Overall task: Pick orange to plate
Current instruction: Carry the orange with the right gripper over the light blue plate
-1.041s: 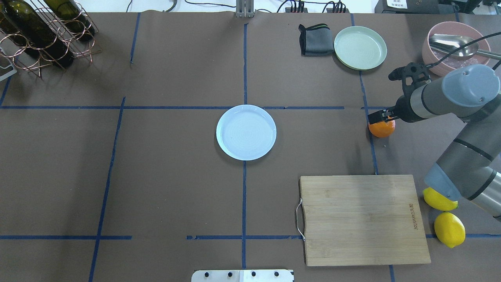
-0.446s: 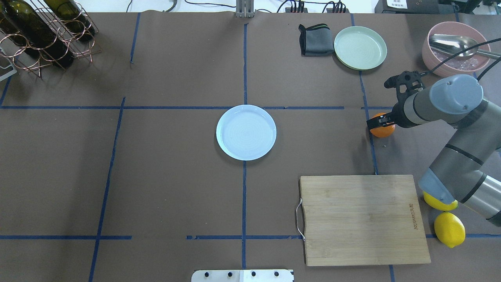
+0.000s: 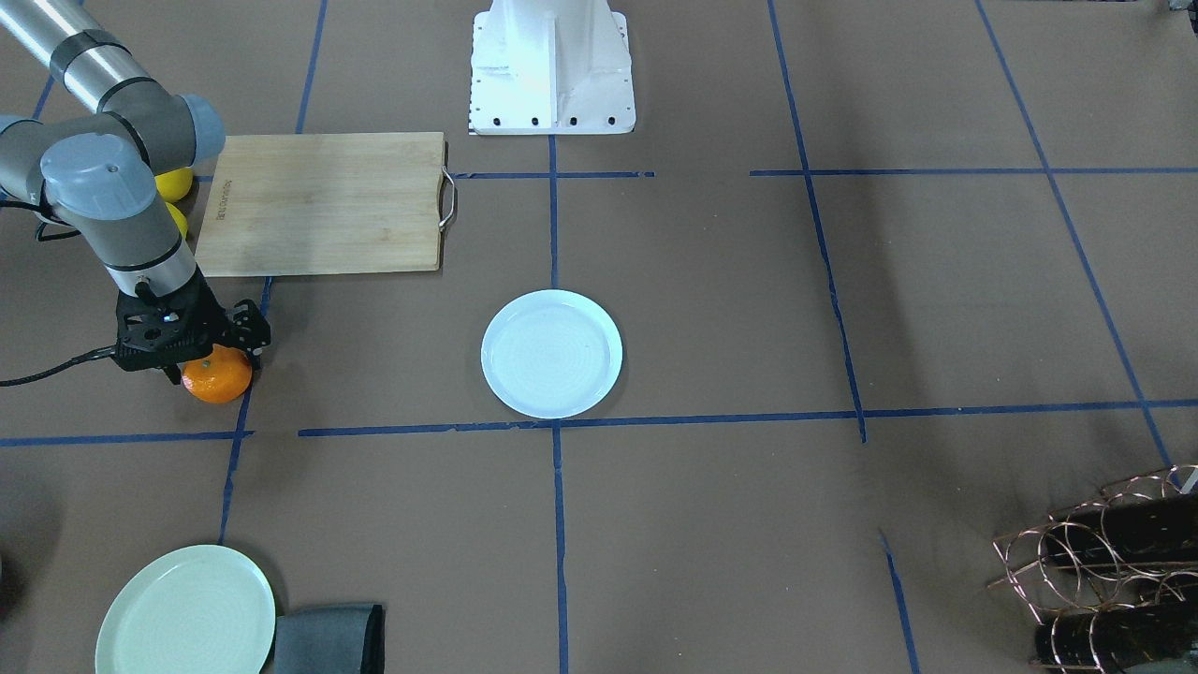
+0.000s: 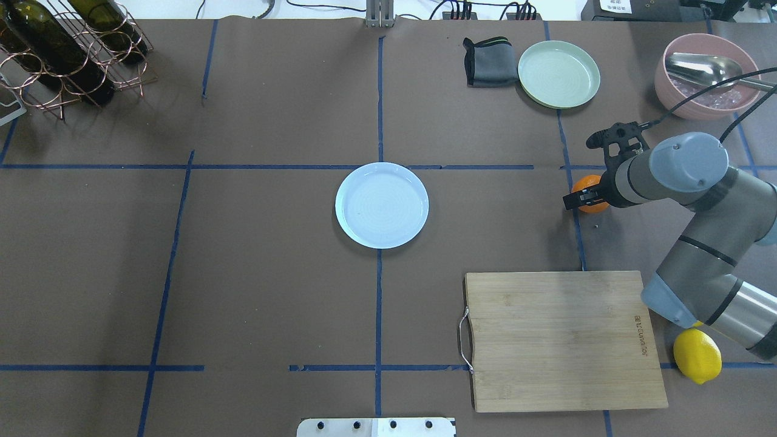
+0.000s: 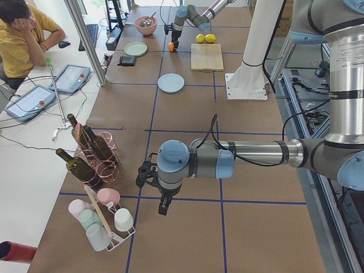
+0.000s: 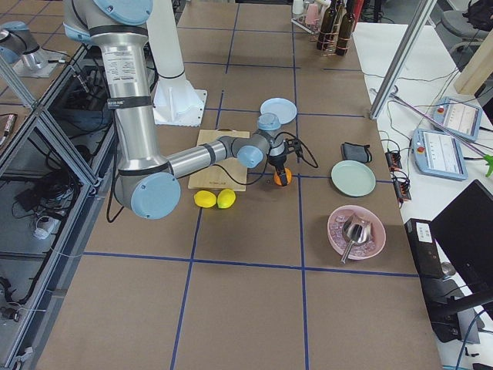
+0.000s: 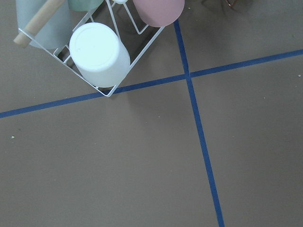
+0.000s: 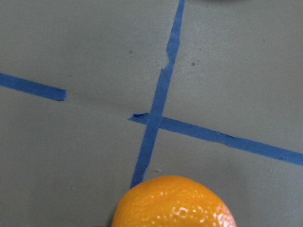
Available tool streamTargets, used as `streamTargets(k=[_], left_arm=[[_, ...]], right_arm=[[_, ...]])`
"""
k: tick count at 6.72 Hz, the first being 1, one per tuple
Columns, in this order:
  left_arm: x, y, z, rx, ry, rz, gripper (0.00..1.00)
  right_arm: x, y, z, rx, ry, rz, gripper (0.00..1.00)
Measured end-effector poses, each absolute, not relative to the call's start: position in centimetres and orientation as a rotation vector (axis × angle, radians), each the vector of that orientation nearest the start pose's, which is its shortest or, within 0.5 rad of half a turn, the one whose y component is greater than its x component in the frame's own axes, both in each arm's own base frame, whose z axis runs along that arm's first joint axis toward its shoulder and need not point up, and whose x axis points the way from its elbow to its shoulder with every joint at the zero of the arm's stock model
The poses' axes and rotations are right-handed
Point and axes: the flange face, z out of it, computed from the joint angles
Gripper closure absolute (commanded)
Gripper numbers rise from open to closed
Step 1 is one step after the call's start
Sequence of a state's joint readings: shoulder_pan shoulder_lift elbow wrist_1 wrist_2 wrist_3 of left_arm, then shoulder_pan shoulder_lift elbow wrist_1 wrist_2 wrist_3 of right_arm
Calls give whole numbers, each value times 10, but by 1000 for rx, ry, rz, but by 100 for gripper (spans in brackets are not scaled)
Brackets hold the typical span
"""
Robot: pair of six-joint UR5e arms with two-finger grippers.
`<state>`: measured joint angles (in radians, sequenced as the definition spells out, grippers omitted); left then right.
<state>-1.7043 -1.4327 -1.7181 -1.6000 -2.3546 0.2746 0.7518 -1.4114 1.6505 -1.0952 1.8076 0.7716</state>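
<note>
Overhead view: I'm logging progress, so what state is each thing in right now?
plate: empty.
orange: on the table, not on the plate.
right gripper: down over the orange, grip unclear.
left gripper: far from the orange, open or shut unclear.
green plate: empty.

Lighting was even and bright, shadows soft. Right wrist view: orange (image 8: 173,202) close-up slightly blurred, small glare specks on its skin.

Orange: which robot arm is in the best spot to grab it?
Right. The right gripper sits directly over the orange. The left gripper hangs far away at the table's other end, near the cup rack.
</note>
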Motion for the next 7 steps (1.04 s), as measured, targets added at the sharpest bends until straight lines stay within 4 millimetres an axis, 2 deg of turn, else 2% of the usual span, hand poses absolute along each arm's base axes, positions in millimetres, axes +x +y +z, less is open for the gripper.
streamTargets(k=[1, 2, 3, 4, 5, 6, 7], left_arm=[[-120, -424, 647, 194, 761, 149, 0], [-120, -423, 647, 194, 761, 149, 0], [-120, -423, 647, 194, 762, 148, 0], [-120, -423, 647, 194, 762, 148, 0], [-120, -423, 647, 194, 763, 148, 0], [-120, -423, 647, 195, 764, 149, 0], [-120, -423, 646, 196, 765, 149, 0]], right_arm=[[-356, -480, 495, 341, -667, -131, 75], [-359, -483, 483, 356, -680, -128, 73], [-372, -491, 454, 373, -713, -104, 69], [-397, -501, 407, 372, -754, -61, 66], [-436, -508, 338, 354, -766, -8, 66], [-478, -507, 274, 336, -745, 45, 64], [-522, -501, 230, 321, -718, 85, 62]])
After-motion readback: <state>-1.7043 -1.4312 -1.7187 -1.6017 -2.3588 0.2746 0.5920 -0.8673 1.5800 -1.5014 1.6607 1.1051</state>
